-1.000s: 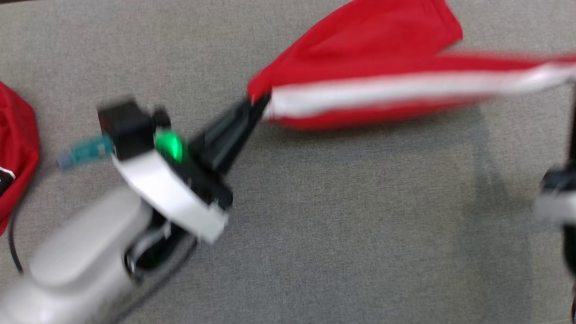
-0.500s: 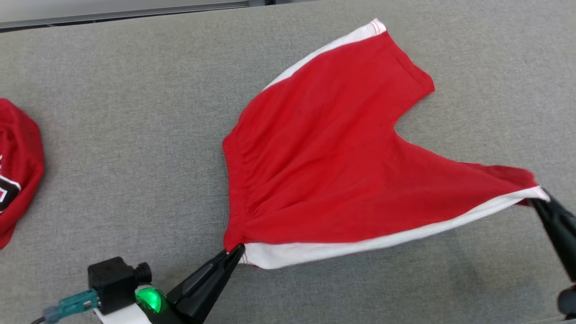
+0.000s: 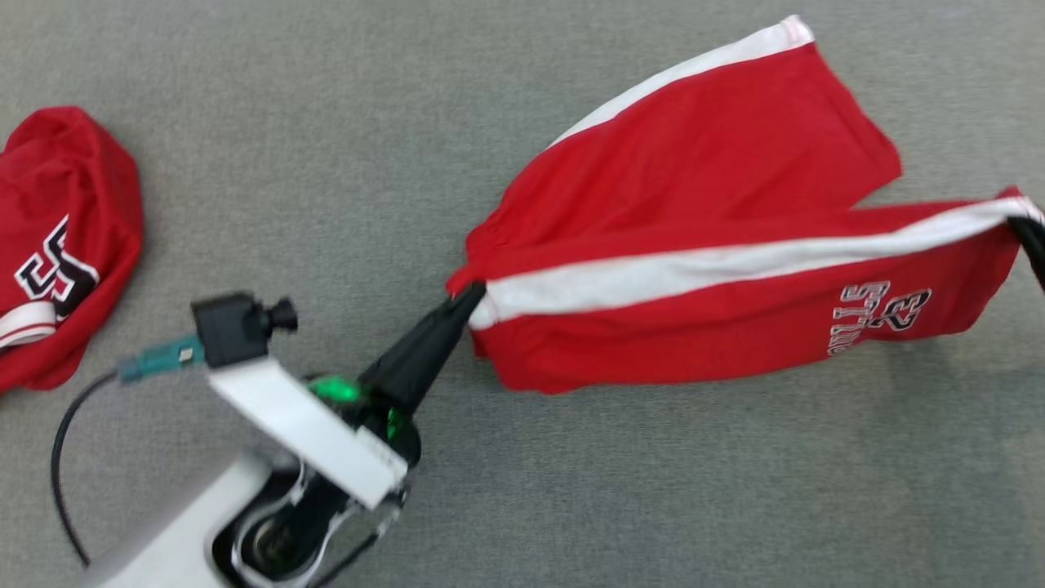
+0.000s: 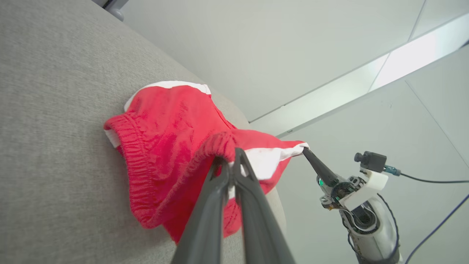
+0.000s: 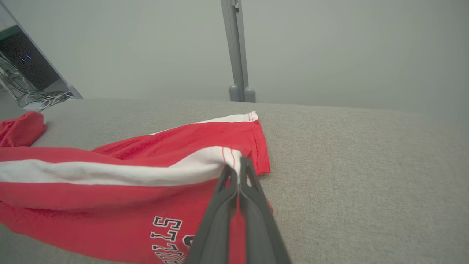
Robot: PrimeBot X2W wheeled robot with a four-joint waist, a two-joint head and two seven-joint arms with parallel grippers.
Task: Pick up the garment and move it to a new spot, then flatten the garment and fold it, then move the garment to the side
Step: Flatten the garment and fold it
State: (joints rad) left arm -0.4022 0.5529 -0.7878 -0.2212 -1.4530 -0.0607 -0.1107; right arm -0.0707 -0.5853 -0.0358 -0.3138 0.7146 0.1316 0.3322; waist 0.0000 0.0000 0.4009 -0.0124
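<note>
The garment (image 3: 718,163) is a pair of red shorts with white side stripes and a black-and-white print on one leg. It hangs stretched between my two grippers, its far leg resting on the grey table (image 3: 653,490). My left gripper (image 3: 473,296) is shut on the waistband corner; in the left wrist view its tips (image 4: 231,157) pinch the gathered waistband of the shorts (image 4: 165,139). My right gripper (image 3: 1024,229) is shut on the white-striped hem at the right edge. The right wrist view shows those tips (image 5: 237,167) clamped on the hem of the shorts (image 5: 110,194).
A second red garment (image 3: 57,245) with black-and-white lettering lies bunched at the table's left end, also red (image 5: 22,128) in the right wrist view. A black cable (image 3: 61,457) loops beside my left arm. A grey post (image 5: 236,47) stands behind the table's far edge.
Half a second ago the shorts already hung lifted between the grippers; now the near leg hangs slightly lower between the grippers, print showing. The head camera has shifted too.
</note>
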